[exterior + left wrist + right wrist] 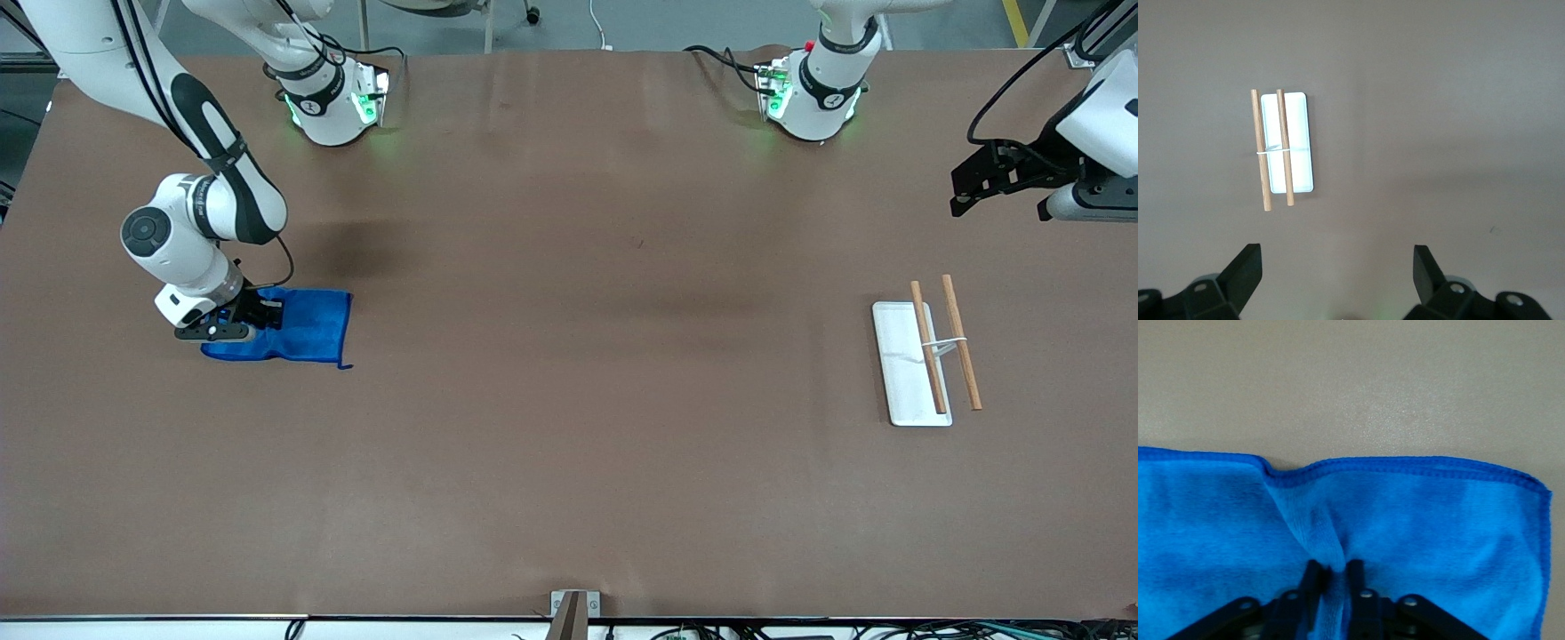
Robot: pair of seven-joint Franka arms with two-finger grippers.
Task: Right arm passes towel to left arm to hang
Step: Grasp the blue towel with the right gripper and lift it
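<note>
The bright blue towel point(307, 329) lies flat on the brown table at the right arm's end. My right gripper point(260, 313) is down on it and shut on a pinched ridge of the cloth; the right wrist view shows the fold of towel point(1331, 540) squeezed between the black fingers point(1311, 577). My left gripper point(1000, 173) is open and empty, held in the air at the left arm's end of the table; in the left wrist view its fingertips point(1248, 263) stand wide apart above the bare table.
A white rectangular base point(900, 369) carrying two wooden rods point(960, 351) joined by a white clip lies at the left arm's end; it also shows in the left wrist view point(1298, 143). A small bracket point(569, 613) sits at the table's near edge.
</note>
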